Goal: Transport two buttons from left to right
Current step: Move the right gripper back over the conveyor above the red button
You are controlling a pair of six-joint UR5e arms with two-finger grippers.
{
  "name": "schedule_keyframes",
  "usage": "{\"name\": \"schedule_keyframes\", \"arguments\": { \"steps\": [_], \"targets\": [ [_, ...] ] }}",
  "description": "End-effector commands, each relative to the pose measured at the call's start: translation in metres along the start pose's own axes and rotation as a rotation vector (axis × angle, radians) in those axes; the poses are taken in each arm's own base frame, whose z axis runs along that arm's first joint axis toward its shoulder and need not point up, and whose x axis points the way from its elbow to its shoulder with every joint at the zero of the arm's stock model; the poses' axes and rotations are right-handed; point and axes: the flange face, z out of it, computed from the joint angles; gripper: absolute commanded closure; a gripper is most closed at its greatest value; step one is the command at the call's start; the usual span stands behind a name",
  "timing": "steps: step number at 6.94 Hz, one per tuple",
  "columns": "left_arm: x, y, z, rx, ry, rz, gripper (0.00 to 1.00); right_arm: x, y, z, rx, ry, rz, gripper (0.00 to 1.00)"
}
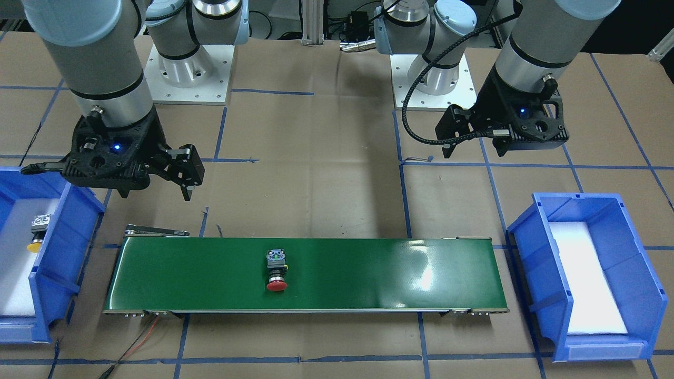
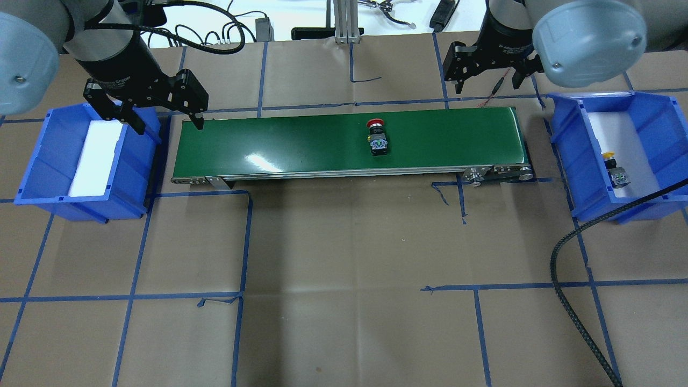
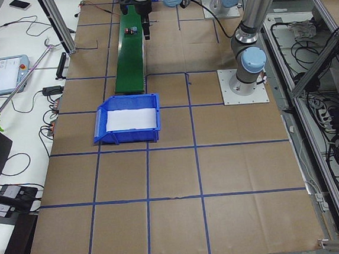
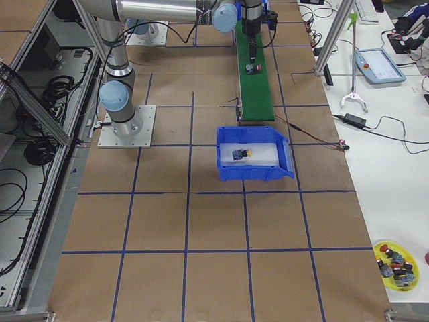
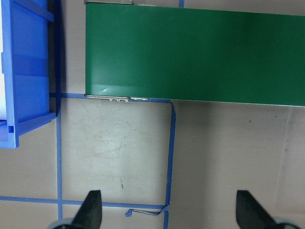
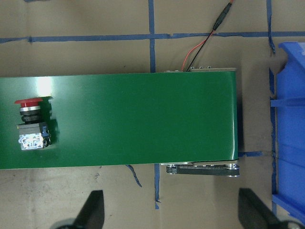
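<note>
The red-capped button (image 2: 378, 137) lies on its side on the green conveyor belt (image 2: 290, 145), right of its middle; it also shows in the front view (image 1: 277, 270) and the right wrist view (image 6: 32, 122). The yellow-capped button (image 2: 616, 171) lies in the right blue bin (image 2: 567, 161), also in the front view (image 1: 38, 233). My left gripper (image 2: 169, 122) is open and empty near the belt's left end, beside the left blue bin (image 2: 32, 177). My right gripper (image 2: 486, 83) is open and empty near the belt's right end.
The left bin holds only a white pad (image 2: 97, 158). A red wire (image 6: 205, 40) runs from the belt's right end. A black cable (image 2: 564, 252) hangs at the right. A yellow dish of spare buttons (image 4: 397, 263) sits on a side table.
</note>
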Motion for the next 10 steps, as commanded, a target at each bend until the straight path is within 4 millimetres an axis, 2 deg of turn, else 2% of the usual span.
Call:
{"name": "schedule_keyframes", "arguments": {
  "steps": [1,4,5,10],
  "targets": [
    [0.000,0.000,0.000,0.000,0.000,0.000,0.00,-0.008,0.001,0.012,-0.020,0.002,-0.012,0.00],
    [0.000,0.000,0.000,0.000,0.000,0.000,0.00,-0.011,-0.004,0.028,-0.043,0.000,-0.016,0.00],
    [0.000,0.000,0.000,0.000,0.000,0.000,0.00,-0.012,-0.007,0.039,-0.060,0.001,-0.019,0.00],
    [0.000,0.000,-0.001,0.002,-0.002,0.000,0.00,-0.026,-0.044,0.117,-0.058,-0.062,-0.015,0.01]
  ]
}}
